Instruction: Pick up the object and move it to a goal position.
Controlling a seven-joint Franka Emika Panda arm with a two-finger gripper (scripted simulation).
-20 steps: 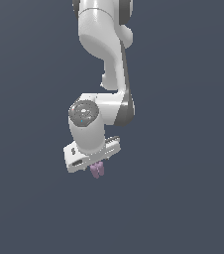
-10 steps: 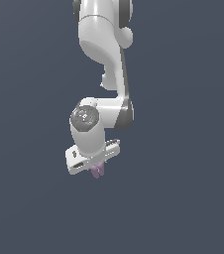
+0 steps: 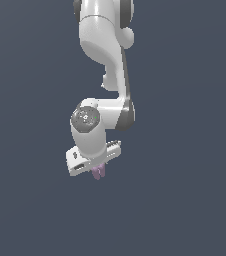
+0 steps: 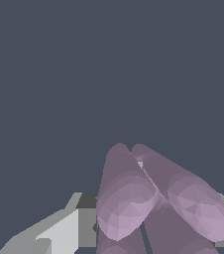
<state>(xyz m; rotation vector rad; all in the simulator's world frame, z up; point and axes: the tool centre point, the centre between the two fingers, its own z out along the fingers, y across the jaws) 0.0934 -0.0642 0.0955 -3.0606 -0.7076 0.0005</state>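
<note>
The object (image 3: 98,172) is a small pale pinkish-purple cluster of rounded lobes. It rests on the grey surface just under my white gripper (image 3: 97,169) near the middle of the exterior view, with only its lower part showing. In the wrist view the object (image 4: 153,198) fills the near field as several long purple lobes. They sit between the grey fingers (image 4: 59,230), which are shut on it. The gripper is around it where it lies on a plain dark grey surface, and nothing else shows beneath it.
The white arm (image 3: 107,65) comes down from the top of the exterior view to the wrist. Everything else in both views is flat dark grey, with no table edge, goal marker or other thing showing.
The gripper and the object have stayed in almost the same place, and so has the arm. The grip on the object looks the same.
</note>
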